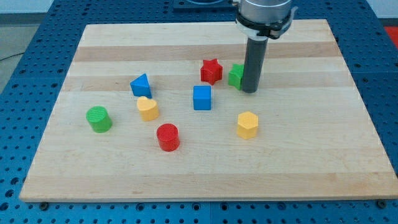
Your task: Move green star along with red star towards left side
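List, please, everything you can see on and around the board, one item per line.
wooden board: one, pale wood, fills most of the view
blue perforated table: one, blue, under the board
red star: one, red, upper middle
green star: one, green, right of the red star, partly behind the rod
blue cube: one, blue, centre
blue triangular block: one, blue, left of centre
yellow heart-like block: one, yellow, below the blue triangular block
yellow hexagonal block: one, yellow, lower right of centre
green cylinder: one, green, far left
red cylinder: one, red, lower middle
my tip: one, dark, against the green star's right side
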